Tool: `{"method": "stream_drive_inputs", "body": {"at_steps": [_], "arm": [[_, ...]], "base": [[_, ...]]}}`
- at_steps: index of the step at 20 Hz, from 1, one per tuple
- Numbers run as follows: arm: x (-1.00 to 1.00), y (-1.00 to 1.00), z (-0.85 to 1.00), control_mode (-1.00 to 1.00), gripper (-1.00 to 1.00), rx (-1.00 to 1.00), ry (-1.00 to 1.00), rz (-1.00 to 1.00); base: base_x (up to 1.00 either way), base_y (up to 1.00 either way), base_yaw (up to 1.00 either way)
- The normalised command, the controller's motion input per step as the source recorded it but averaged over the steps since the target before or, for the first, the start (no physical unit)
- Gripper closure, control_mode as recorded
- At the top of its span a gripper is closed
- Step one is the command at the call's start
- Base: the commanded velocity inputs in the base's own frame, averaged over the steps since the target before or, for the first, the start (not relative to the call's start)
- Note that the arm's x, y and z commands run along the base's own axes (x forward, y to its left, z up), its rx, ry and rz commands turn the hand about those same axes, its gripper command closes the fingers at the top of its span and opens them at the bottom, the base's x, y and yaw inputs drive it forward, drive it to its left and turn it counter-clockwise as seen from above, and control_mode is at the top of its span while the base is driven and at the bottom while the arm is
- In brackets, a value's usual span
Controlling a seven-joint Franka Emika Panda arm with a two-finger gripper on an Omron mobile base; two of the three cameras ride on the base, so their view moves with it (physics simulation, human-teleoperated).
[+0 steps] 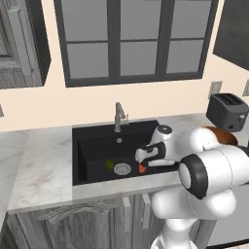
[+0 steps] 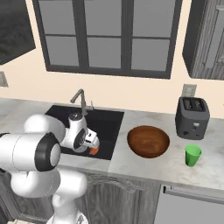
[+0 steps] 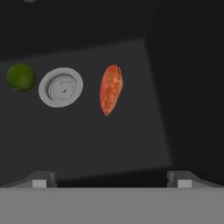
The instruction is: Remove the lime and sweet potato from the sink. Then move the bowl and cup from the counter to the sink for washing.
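Gripper [image 3: 111, 179] over the sink [image 1: 97, 141], fingers [image 3: 41, 178] wide apart, nothing between them; just the tips show at the bottom of the hand view. In the left base view the hand sits centre-right, above the basin's right part, and covers most of the sweet potato [image 1: 141, 168], leaving an orange sliver. Right base view: the arm hides much of the basin, with a small orange patch below the hand. Hand view, upper half: lime [image 3: 20, 77] at left, drain [image 3: 61, 86] just right of it, sweet potato right of the drain, apart from both, lying on the dark floor. Bowl [image 2: 148, 141] centre-right on the counter [image 2: 144, 168]; cup [image 2: 192, 155] upright further right. Toaster [image 2: 192, 117] behind the cup; no legible writing on it. Faucet [image 1: 118, 116] behind the basin.
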Motion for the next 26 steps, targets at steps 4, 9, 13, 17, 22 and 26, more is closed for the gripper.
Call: {"method": "stream_drive_inputs", "body": {"at_steps": [4, 9, 13, 17, 22, 26], "arm": [[0.11, 0.00, -0.16, -1.00, -1.00, 0.00, 0.01, 0.00], [0.10, 0.00, -0.16, -1.00, -1.00, 0.00, 0.01, 0.00], [0.10, 0.00, -0.17, -1.00, -1.00, 0.00, 0.01, 0.00], [0.12, 0.00, -0.16, -1.00, -1.00, 0.00, 0.01, 0.00], [0.14, 0.00, -0.14, -1.00, -1.00, 0.00, 0.00, 0.00], [0.12, 0.00, -0.15, -1.00, -1.00, 0.00, 0.02, 0.00]], "base": [[0.00, 0.00, 0.00], [0.00, 0.00, 0.00], [0.00, 0.00, 0.00], [0.00, 0.00, 0.00], [0.00, 0.00, 0.00], [0.00, 0.00, 0.00]]}}
